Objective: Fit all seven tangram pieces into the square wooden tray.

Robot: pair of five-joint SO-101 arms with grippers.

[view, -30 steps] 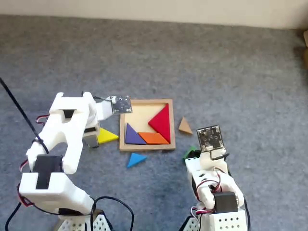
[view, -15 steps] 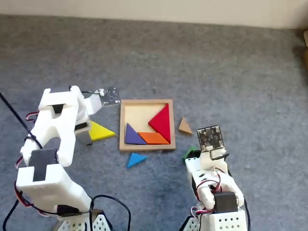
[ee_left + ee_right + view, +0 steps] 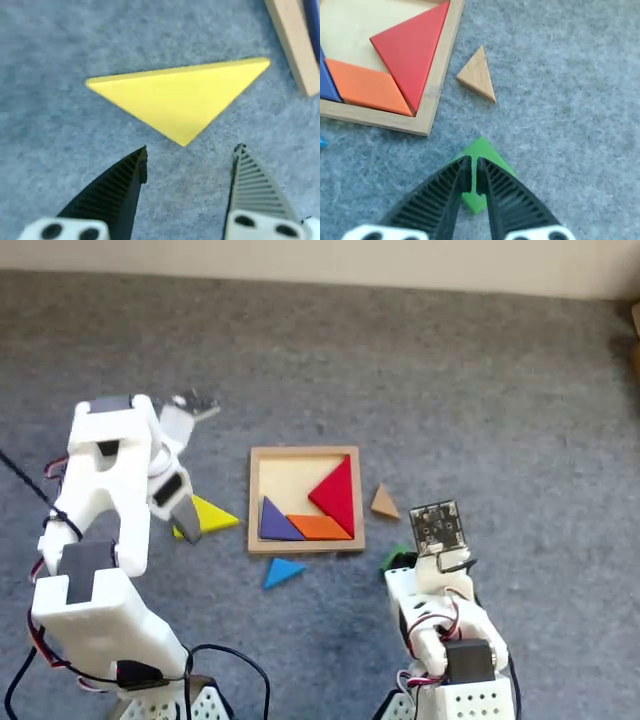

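The square wooden tray holds a red triangle, a purple triangle and an orange parallelogram. On the carpet left of the tray lies a yellow triangle. My left gripper hangs open just above that triangle's near corner, holding nothing. A small blue triangle lies in front of the tray and a tan triangle to its right. My right gripper is shut and empty over a green piece.
Grey carpet covers the whole table. The right arm's body stands at the front, hiding part of the green piece. Open carpet lies behind and to the right of the tray. The tray's rim runs close past the yellow triangle.
The left arm has swung left, away from the tray's left edge, and now sits over the uncovered yellow triangle. The yellow triangle has shifted a little to the left; the right arm and the other pieces have not moved.
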